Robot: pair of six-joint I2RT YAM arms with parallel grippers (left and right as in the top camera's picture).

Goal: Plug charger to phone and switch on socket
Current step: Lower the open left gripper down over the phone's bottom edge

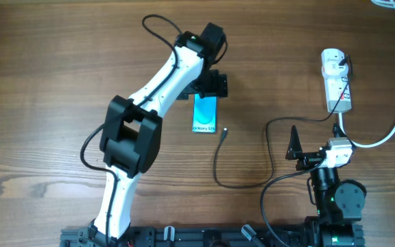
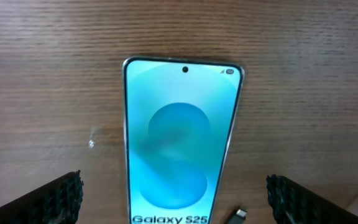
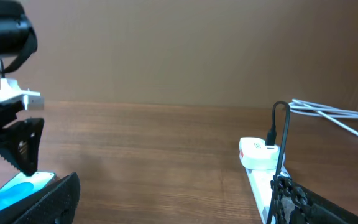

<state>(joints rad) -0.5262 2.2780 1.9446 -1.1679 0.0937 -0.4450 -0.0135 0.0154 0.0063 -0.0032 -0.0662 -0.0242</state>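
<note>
Plainly the phone (image 1: 206,114) lies flat and screen-up on the wooden table (image 1: 46,68), its short end with the "Galaxy S25" lettering turned toward the robot's base. That lie, I judge, puts the port end next to the loose end of the charger (image 1: 218,165), whose connector tip (image 1: 224,130) rests on the wood just beside the phone's lettered corner, not touching it. From the tip the thin black cable loops away from the phone toward the base, then climbs back to the socket (image 1: 336,81). The socket sits well apart from the phone on the right arm's side, with a black plug (image 3: 271,134) in it and a white lead (image 1: 389,130) trailing off farther from the phone. The left claw (image 2: 173,182) hangs over the phone with its jaws spread wide and gripping nothing, one toothed finger (image 2: 61,199) outside each long edge, so the phone lies between them with bare wood showing on both sides. From the right wrist, one fingertip looks very low over the phone's far end, though contact cannot be told. That straddle reads as a setup for pinning or steadying the phone by its long edges — sensible if the connector is to be pushed in from the lettered end. The right claw (image 1: 299,152) is likewise wide open and empty. It sits nearer the socket than the phone and well apart from the connector tip, so neither the plugging nor the switching looks begun.
</note>
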